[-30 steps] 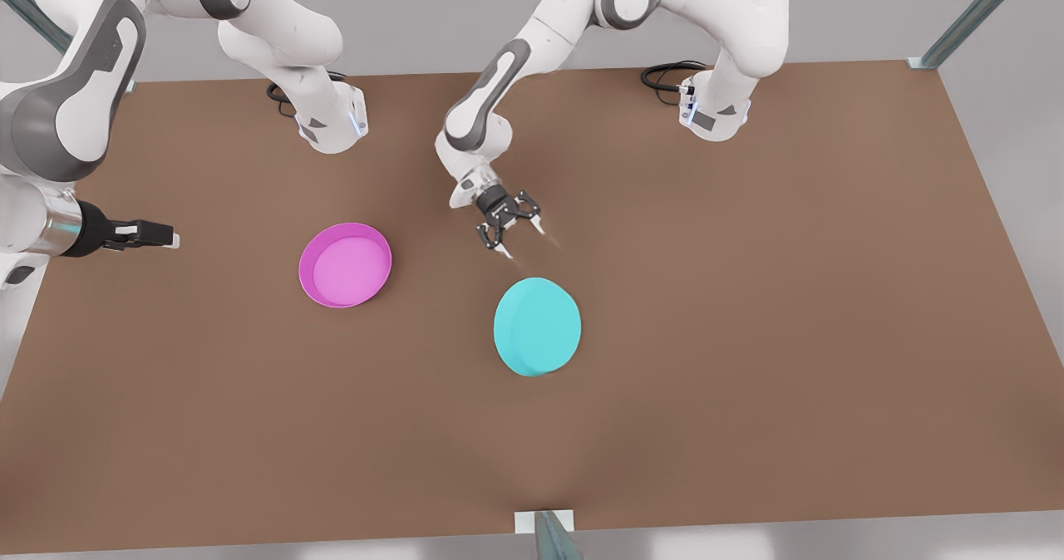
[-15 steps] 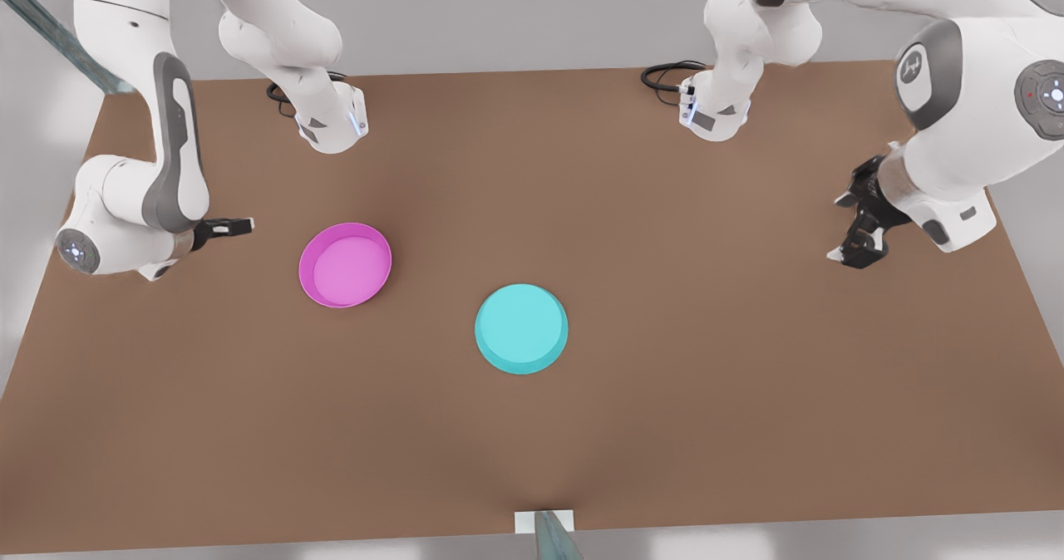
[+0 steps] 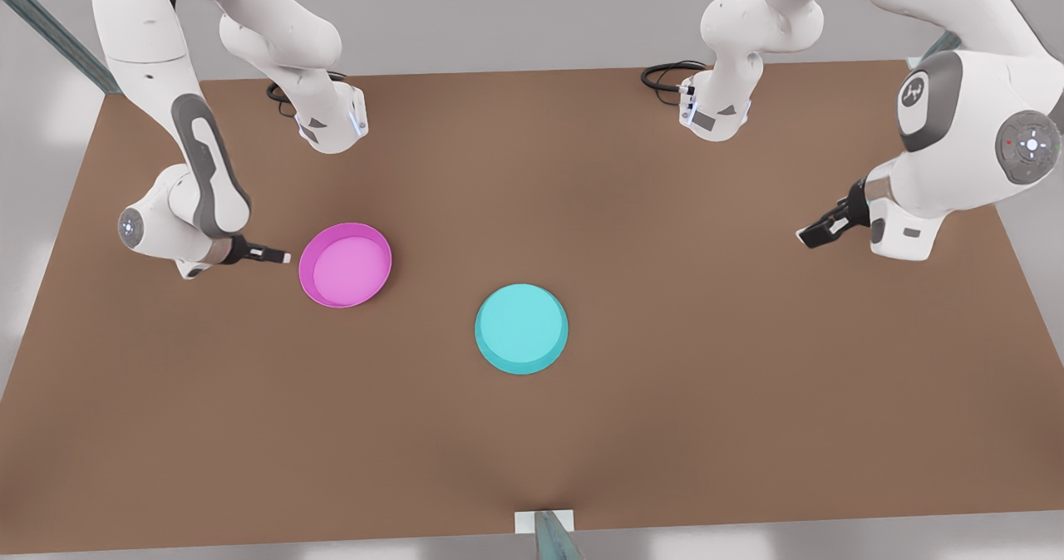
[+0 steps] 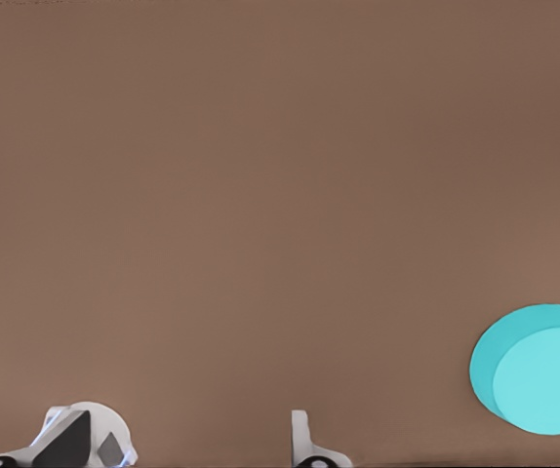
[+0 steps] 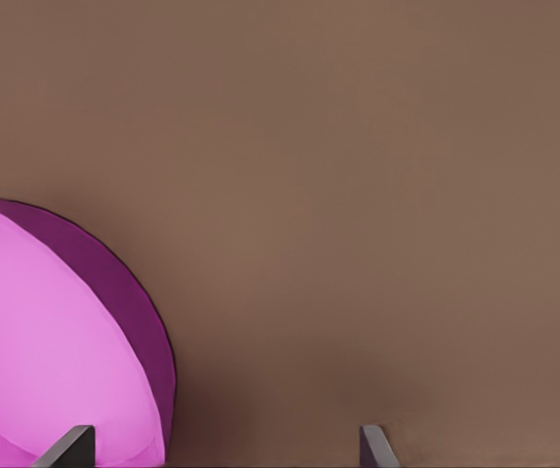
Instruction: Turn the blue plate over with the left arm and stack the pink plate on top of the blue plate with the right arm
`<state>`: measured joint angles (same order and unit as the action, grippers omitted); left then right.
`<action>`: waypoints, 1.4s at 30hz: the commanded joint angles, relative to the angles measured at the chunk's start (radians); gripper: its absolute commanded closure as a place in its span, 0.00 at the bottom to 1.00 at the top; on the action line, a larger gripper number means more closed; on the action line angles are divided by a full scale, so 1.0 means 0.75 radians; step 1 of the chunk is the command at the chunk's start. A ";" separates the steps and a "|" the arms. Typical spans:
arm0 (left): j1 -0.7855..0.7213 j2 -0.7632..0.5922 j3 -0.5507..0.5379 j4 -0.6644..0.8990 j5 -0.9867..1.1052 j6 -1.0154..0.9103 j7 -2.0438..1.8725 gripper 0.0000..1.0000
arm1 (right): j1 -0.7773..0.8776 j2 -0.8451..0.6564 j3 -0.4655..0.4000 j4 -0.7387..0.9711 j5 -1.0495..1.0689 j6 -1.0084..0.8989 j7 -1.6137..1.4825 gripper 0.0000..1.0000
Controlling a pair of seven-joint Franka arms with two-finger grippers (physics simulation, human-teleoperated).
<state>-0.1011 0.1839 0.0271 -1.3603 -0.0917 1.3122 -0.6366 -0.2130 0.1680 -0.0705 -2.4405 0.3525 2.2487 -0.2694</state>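
Brown table (image 3: 582,427) spans the whole front view, with both arm bases mounted at its far edge. Blue plate (image 3: 521,329) sits near the table's middle, upside down: flat plain underside faces up, rim is down on the table, so nothing is in it or on it. In the left wrist view it (image 4: 534,369) lies flat on bare tabletop, well ahead of the fingertips and off to one side. Pink plate (image 3: 344,264) is toward the front view's left and a bit farther back, right side up, lighter inner floor showing, nothing inside it. The two plates are well apart, not touching and not stacked. Right gripper (image 3: 274,255) is at the front view's left, low over the table, pointing sideways at the pink plate's outer rim and just beside it; I can't tell whether it touches. In the right wrist view the two fingertips (image 5: 65,447) sit spread wide with bare table between them, one tip in front of the pink plate (image 5: 46,351), so the fingers are apart and hold nothing. Left gripper (image 3: 810,234) is out at the front view's right, well clear of both plates, pointing back toward the centre. In the left wrist view its fingertips (image 4: 300,429) are set wide apart with only table between them, so it is also spread and gripping nothing.
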 commanded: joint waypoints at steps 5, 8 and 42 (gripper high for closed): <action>0.014 0.004 0.052 0.055 -0.011 -0.019 0.736 0.00 | -0.009 0.030 0.000 0.012 0.180 -0.249 -0.516 0.00; 0.012 -0.006 0.054 0.057 -0.011 -0.107 0.736 0.00 | 0.016 0.091 0.002 0.035 0.205 -0.231 -0.602 0.00; 0.014 -0.002 0.060 0.098 -0.094 -0.121 0.753 0.00 | 0.018 0.181 0.119 0.010 0.303 0.102 -0.753 0.59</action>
<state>-0.0906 0.1835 0.0719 -1.2874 -0.1630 1.2217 -0.1338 -0.1993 0.3043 0.0171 -2.4331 0.5774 2.3231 -0.7662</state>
